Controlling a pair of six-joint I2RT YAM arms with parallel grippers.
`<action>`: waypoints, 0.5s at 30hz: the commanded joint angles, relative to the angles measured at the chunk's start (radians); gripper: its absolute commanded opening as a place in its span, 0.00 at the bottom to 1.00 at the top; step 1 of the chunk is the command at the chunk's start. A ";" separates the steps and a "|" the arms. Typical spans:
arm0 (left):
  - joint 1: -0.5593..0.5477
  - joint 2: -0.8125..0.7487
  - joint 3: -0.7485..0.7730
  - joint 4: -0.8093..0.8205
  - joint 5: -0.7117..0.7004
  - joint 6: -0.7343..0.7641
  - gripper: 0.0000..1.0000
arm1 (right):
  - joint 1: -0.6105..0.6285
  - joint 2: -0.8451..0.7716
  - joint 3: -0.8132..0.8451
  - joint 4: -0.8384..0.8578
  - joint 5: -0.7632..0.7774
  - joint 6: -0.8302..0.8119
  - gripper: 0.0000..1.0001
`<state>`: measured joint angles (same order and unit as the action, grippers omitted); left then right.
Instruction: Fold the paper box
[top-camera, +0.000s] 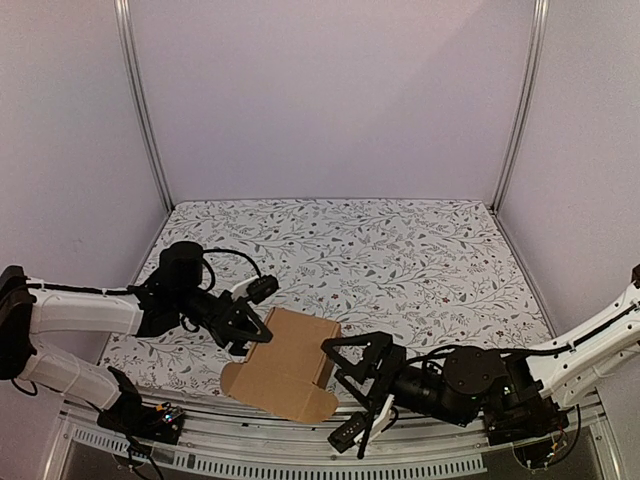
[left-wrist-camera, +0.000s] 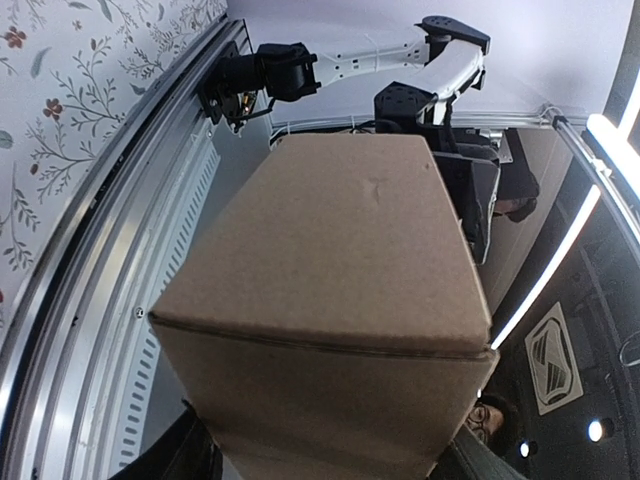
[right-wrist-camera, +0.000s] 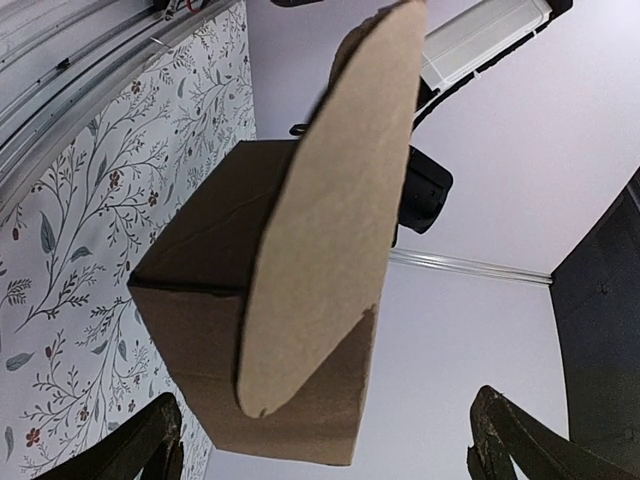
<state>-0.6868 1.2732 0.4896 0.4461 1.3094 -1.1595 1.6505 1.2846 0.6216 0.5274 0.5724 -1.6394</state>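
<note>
The paper box (top-camera: 290, 358) is a brown cardboard cube held near the table's front edge, with a loose rounded flap (top-camera: 300, 400) pointing toward the arms. My left gripper (top-camera: 245, 325) is shut on its left side. In the left wrist view the paper box (left-wrist-camera: 330, 260) fills the frame, wedged between the dark fingers (left-wrist-camera: 190, 450). My right gripper (top-camera: 358, 378) stands wide open just right of the box. In the right wrist view the box (right-wrist-camera: 210, 300) and its flap (right-wrist-camera: 330, 220) sit ahead of the right gripper (right-wrist-camera: 330, 445), touching neither finger.
A floral cloth (top-camera: 400, 260) covers the table. A metal rail (top-camera: 300, 458) runs along the near edge, close under the box. White walls and upright metal posts (top-camera: 140, 110) close off the sides and back.
</note>
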 joint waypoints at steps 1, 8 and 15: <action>-0.017 -0.020 0.024 -0.015 0.019 0.024 0.59 | 0.008 0.043 0.030 0.052 -0.025 0.000 0.99; -0.031 -0.022 0.028 -0.015 0.024 0.027 0.59 | 0.009 0.110 0.034 0.107 -0.018 0.020 0.99; -0.039 -0.025 0.026 -0.022 0.024 0.033 0.58 | 0.009 0.141 0.055 0.129 -0.016 0.019 0.88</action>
<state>-0.7094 1.2682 0.4934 0.4412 1.3205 -1.1507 1.6505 1.4117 0.6365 0.6151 0.5621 -1.6356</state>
